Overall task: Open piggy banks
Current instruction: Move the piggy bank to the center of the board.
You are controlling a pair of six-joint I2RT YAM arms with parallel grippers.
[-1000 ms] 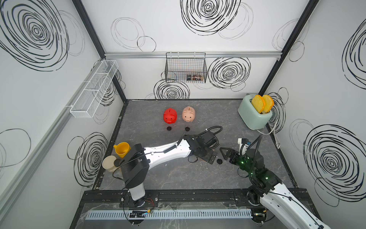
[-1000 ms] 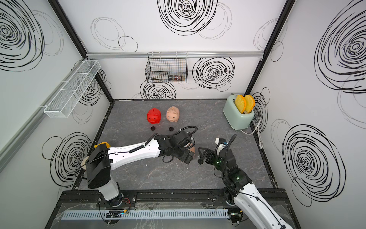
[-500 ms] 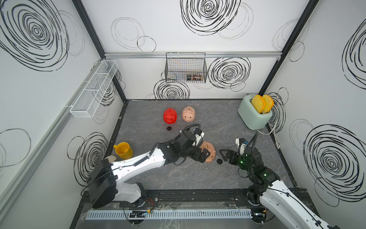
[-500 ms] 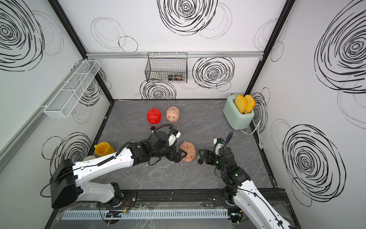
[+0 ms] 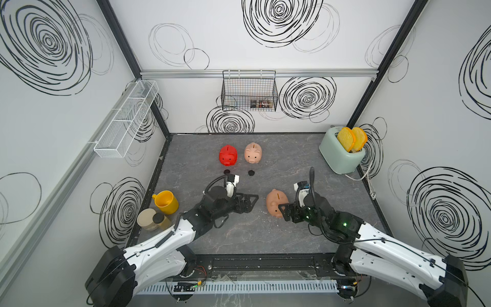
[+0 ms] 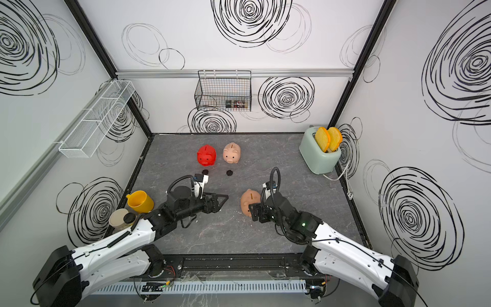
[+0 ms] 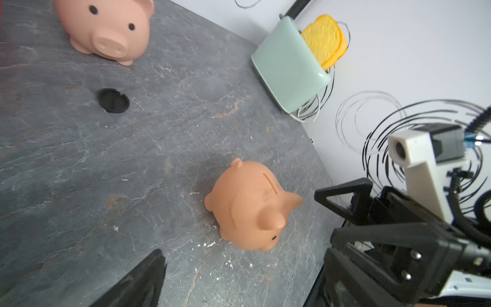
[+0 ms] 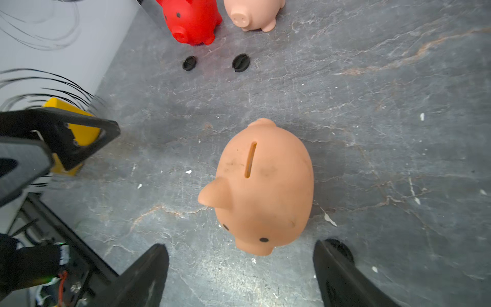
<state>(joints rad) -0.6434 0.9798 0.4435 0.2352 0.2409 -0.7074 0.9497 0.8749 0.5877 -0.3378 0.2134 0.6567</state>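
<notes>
three stand upright on the counter (image 5: 265, 239). peach-tan pig (image 5: 276, 203) sits right at the right hand (image 5: 282, 212), snout toward it, level w/ the tips of the spread fingers (image 8: 148, 268), gaps on both sides, not gripped; coin slot faces up. left hand (image 5: 251, 203) is spread too, empty, well apart from that pig. red pig (image 5: 228, 155) & pale pink pig (image 5: 253, 152) stand side by side far beyond both hands, w/ two black plugs (image 5: 226, 171) (image 5: 251, 173) loose on the counter just on the hands' side of them. another black round bit (image 8: 342, 248) peeks from behind one right finger.
</notes>
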